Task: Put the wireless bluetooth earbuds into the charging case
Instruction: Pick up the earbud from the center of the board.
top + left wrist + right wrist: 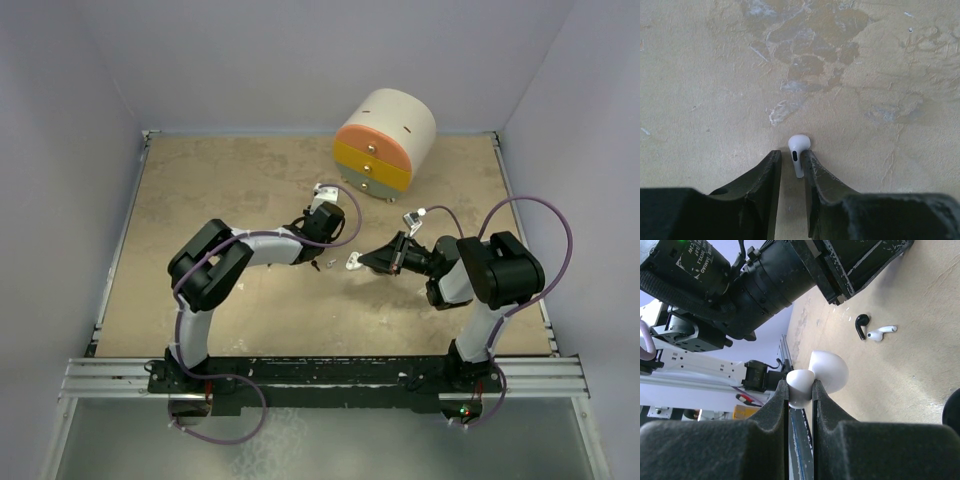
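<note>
The charging case shows as a small white rounded shell with its lid swung open. My right gripper is shut on it and holds it above the table; it also shows in the top view at my right gripper. A white earbud lies on the table between the tips of my left gripper, touching the right-hand finger, with a gap on the other side. In the right wrist view another white earbud lies beside a small black earbud-shaped piece. My left gripper is slightly open.
A cream-and-orange cylindrical drawer unit stands at the back, right of centre. The tan tabletop is walled by grey panels on three sides. The two grippers face each other, a short gap apart, mid-table.
</note>
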Controlling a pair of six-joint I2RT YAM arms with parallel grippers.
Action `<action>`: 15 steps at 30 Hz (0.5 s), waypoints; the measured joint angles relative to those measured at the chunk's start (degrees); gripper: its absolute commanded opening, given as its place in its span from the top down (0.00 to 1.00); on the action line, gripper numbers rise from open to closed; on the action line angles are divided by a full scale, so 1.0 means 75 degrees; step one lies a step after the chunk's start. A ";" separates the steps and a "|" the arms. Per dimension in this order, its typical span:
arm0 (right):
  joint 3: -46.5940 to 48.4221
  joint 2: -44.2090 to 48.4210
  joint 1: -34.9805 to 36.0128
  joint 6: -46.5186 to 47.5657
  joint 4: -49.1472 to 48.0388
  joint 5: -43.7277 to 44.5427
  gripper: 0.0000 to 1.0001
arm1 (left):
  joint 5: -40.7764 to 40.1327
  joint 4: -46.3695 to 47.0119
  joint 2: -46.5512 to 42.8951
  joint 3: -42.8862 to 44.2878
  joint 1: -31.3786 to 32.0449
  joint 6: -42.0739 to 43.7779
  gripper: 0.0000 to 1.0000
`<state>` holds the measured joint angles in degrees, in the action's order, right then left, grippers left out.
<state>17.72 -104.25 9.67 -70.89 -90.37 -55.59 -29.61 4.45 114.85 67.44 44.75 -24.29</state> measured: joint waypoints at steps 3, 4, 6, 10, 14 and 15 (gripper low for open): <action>0.0000 -0.0009 0.0000 0.0000 0.0000 -0.0017 1.00 | -0.0006 -0.0009 0.0029 0.0044 -0.0009 0.0012 0.80; 0.0000 -0.0017 0.0000 0.0000 0.0000 -0.0023 1.00 | -0.0006 -0.0009 0.0044 0.0064 -0.0009 0.0015 0.80; 0.0000 -0.0047 0.0000 0.0000 0.0000 -0.0073 1.00 | -0.0006 -0.0009 0.0061 0.0087 -0.0015 0.0020 0.81; 0.0000 -0.0064 0.0000 0.0000 0.0000 -0.0119 1.00 | -0.0006 -0.0009 0.0087 0.0125 -0.0015 0.0070 0.85; 0.0000 -0.0064 0.0000 0.0000 0.0000 -0.0122 1.00 | -0.0006 -0.0009 0.0102 0.0134 -0.0017 0.0131 0.92; 0.0000 -0.0064 0.0000 0.0000 0.0000 -0.0122 1.00 | -0.0006 -0.0006 0.0105 0.0137 -0.0023 0.0137 0.95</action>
<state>17.72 -104.73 9.67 -70.89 -90.37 -56.51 -29.65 4.40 115.63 68.47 44.58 -23.27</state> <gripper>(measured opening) 0.148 0.116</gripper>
